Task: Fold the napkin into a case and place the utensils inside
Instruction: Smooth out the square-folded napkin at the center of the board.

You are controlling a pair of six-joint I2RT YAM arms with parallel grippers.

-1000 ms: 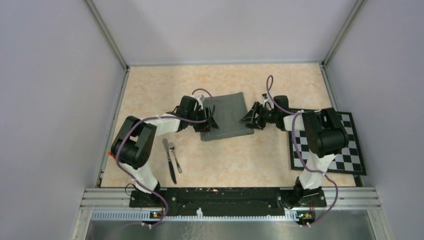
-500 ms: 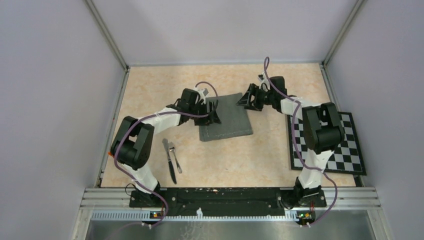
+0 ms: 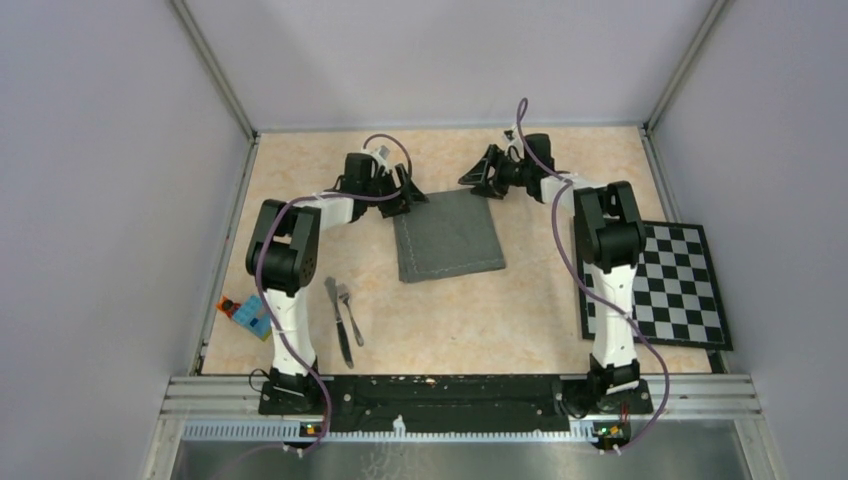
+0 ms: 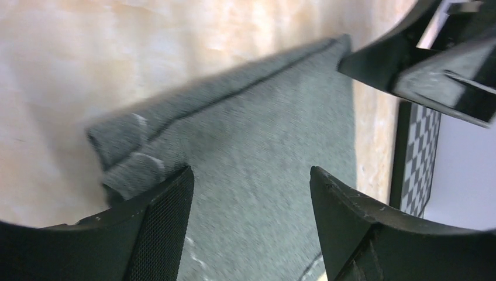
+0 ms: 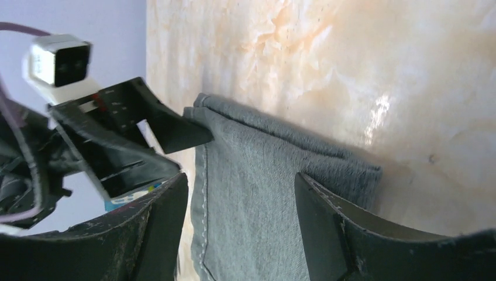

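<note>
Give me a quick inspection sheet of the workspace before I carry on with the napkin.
Surface: marbled beige table, no spills seen.
Job's things: napkin flat mid-table, far edge looks doubled; knife and fork side by side at near left, apart from it.
Clutter: checkered board at right; small colourful object at left edge.
Grippers: left gripper and right gripper open at the napkin's far corners, holding nothing.
Cables: purple cables loop along both arms, clear of the napkin.
Surroundings: grey walls; nothing else seen.
</note>
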